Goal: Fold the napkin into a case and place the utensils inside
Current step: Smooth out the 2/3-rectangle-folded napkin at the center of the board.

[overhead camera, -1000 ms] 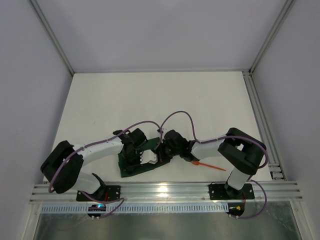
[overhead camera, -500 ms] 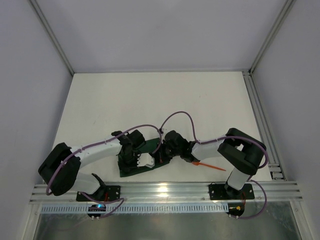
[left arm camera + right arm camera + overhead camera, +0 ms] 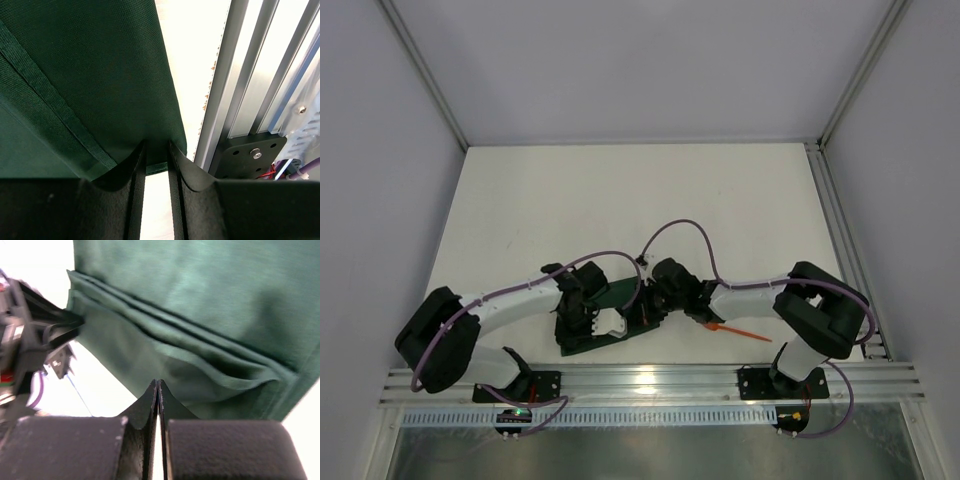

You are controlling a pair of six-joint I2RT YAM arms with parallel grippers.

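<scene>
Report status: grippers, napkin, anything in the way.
Left gripper slightly open at corner of napkin. Right gripper shut at its folded edge, grip unclear. One orange utensil out on table, right of napkin.

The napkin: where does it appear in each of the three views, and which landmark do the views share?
Top external: the napkin lies low in the centre.
Left wrist: the napkin fills the upper left.
Right wrist: the napkin fills the upper part, folds showing.
Shared landmark: the white table beside it.
</scene>
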